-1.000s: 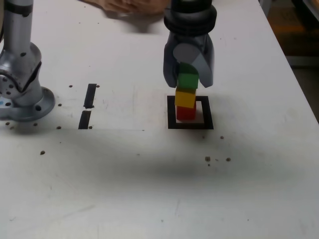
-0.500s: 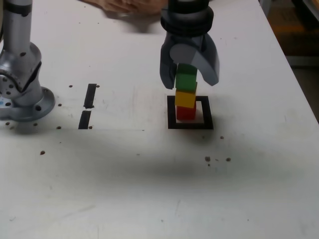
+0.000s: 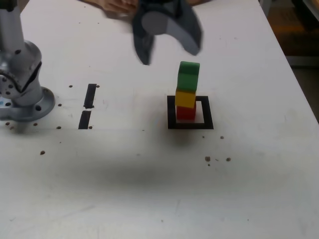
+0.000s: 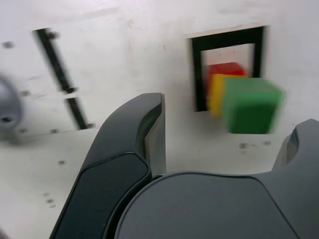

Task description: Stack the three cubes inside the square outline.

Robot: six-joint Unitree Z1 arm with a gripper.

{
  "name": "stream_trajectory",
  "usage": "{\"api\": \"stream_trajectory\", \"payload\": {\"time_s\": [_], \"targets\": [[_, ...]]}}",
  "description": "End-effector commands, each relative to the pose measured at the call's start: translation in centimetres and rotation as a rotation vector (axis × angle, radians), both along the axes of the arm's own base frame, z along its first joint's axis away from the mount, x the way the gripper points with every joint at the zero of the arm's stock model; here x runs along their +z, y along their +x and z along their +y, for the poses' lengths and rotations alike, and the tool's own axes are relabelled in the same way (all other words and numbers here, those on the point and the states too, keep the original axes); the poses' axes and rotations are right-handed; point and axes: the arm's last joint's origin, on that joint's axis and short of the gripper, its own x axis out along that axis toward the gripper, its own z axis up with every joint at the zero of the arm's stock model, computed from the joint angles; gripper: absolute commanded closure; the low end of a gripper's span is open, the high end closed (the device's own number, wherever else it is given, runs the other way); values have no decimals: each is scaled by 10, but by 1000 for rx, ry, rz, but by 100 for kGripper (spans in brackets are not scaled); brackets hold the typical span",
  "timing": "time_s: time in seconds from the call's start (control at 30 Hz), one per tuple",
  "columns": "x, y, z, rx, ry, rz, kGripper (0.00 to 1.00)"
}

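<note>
Inside the square outline (image 3: 172,124) stands a tower: the green cube (image 3: 188,75) on the yellow cube (image 3: 185,98) on the red cube (image 3: 186,113). The green one sits slightly askew on top. My gripper (image 3: 168,54) is open and empty, blurred with motion, above the tower and to the exterior view's left of it, touching nothing. In the wrist view the green cube (image 4: 250,106), yellow cube (image 4: 215,94) and red cube (image 4: 227,69) show in the square outline (image 4: 198,74), seen between my spread fingers (image 4: 144,134).
The arm's grey base (image 3: 20,84) stands at the exterior view's left. Two short black tape strips (image 3: 90,95) lie between it and the outline. A person's hand (image 3: 117,6) rests at the table's far edge. Small dark specks (image 3: 217,159) dot the near table.
The gripper opened and let go of the green cube, then rose and swung towards the exterior view's left. The three-cube tower stays standing in the outline.
</note>
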Motion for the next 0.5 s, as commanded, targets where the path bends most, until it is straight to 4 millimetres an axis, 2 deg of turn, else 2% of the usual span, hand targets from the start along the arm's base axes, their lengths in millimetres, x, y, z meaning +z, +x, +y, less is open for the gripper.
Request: {"api": "stream_trajectory", "payload": {"time_s": [0.0,0.3,0.47], "targets": [[3,-17,1,15,-6,12,11],[-34,-58,3,75,-38,173,11],[-58,-72,3,101,-68,223,10]]}}
